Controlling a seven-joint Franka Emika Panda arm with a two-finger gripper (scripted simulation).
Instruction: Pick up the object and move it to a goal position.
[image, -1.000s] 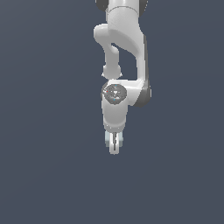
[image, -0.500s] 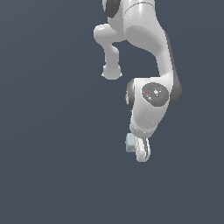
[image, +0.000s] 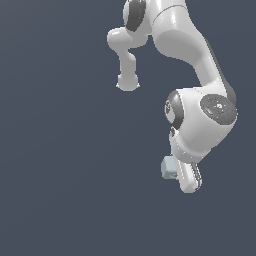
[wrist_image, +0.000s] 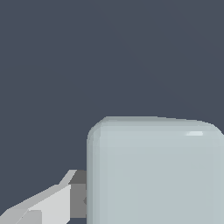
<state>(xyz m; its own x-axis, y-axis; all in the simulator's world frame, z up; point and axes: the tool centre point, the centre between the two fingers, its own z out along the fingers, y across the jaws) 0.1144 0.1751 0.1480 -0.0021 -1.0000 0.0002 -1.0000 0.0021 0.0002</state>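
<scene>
Arm bent downward from its elbow, wrist low at the exterior view's right; I see the gripper (image: 184, 176) with the cube (image: 169, 167) against its fingers, grip state indiscernible.

Even, diffuse lighting on a flat slate-grey backdrop; both renders soft and low in resolution.

In the exterior view, the white arm (image: 192, 60) shows smooth shading from pale highlights to grey undersides, with no cast shadow on the background. Its outlines are slightly blurred and stepped. In the wrist view, the cube (wrist_image: 155, 170) fills the near field, soft-edged, with one small bright glint near its upper edge; a finger (wrist_image: 48, 205) beside it appears blocky and jagged.
</scene>
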